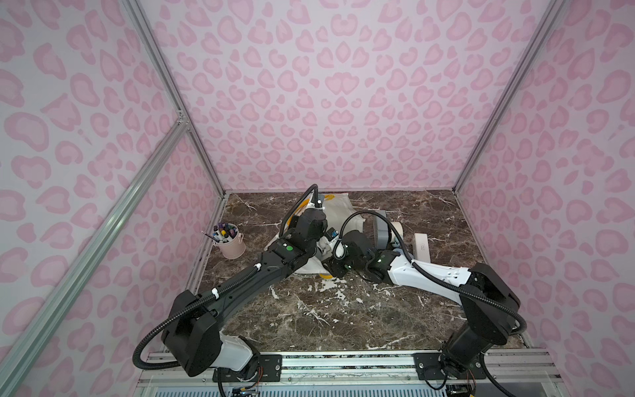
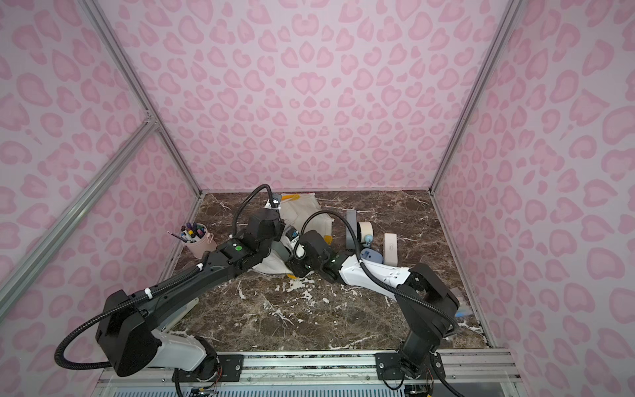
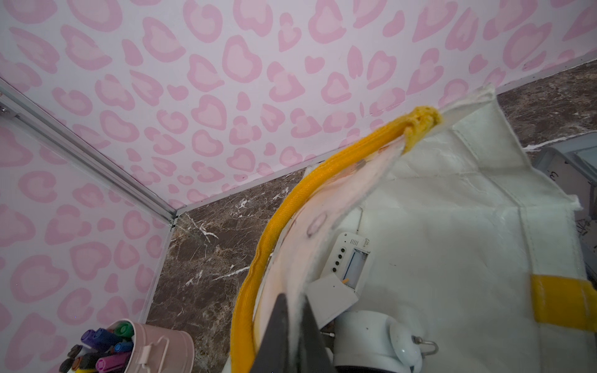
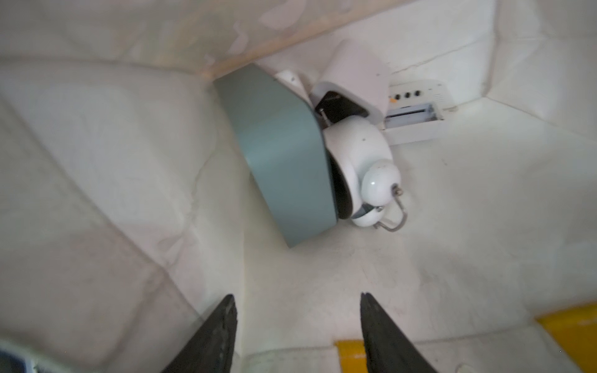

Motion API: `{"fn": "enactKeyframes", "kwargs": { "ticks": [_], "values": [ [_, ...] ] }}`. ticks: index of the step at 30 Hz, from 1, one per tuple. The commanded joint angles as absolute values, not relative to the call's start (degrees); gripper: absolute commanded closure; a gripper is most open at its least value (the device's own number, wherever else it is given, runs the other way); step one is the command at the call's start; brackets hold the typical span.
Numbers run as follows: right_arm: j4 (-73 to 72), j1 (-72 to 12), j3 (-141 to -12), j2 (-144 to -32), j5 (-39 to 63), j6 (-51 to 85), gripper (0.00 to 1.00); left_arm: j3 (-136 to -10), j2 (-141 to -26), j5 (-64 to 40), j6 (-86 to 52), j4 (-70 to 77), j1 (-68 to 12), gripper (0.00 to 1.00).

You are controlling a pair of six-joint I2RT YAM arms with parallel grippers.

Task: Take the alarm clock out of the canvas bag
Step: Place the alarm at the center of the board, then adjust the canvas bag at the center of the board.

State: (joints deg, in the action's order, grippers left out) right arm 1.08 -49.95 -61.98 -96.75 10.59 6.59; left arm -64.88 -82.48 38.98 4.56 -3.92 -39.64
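On the marble table [image 1: 343, 309], my left tool [image 3: 294, 300] is pinching the canvas bag [image 3: 452, 226] rim; my right tool [image 4: 297, 295] is gaping before the alarm clock [image 4: 358, 151].

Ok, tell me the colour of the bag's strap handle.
Yellow; the strap handle shows best in the left wrist view.

We note the canvas bag [image 3: 452, 226]: off-white woven cloth, matt, its rim frayed between the left fingers [image 3: 279, 329]. Yellow strap handle [image 3: 290, 206] beside them: coarse webbing. Beyond the right fingers [image 4: 381, 336], twin-bell alarm clock [image 4: 358, 151] glossy white, its wire handle [image 4: 403, 213] bare metal; grey-green box [image 4: 281, 155] smooth, satin. Marble-look tabletop [image 1: 343, 309] polished.
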Motion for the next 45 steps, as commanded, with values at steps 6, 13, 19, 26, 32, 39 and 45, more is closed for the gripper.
{"fn": "enactKeyframes", "kwargs": {
  "ticks": [6,13,19,26,32,39,45],
  "values": [
    [1.4,-54.7,-66.8,-103.7,8.7,3.8,0.40,-69.0,-86.1,35.6,3.9,4.5,-38.7,0.97],
    [2.9,-57.0,-74.0,-109.0,4.8,4.0,0.38,-65.4,-84.3,28.2,2.7,8.7,-37.2,0.97],
    [0.2,-54.7,-69.3,-106.4,1.7,8.2,0.36,-62.1,-81.5,27.9,1.7,7.4,-37.2,0.97],
    [-3.6,-51.4,-64.0,-102.8,0.3,9.1,0.32,-59.5,-79.5,26.4,0.5,7.8,-37.2,0.97],
    [-6.8,-49.4,-62.1,-102.6,3.2,8.5,0.29,-59.6,-79.3,25.4,1.1,7.2,-37.2,0.97],
    [-9.7,-47.5,-62.0,-104.1,6.9,9.0,0.27,-59.2,-78.6,24.7,0.8,6.9,-37.2,0.97],
    [-10.8,-46.9,-64.0,-106.2,9.1,8.4,0.22,-59.0,-78.0,23.4,0.2,6.3,-37.3,0.97]
  ]
}}
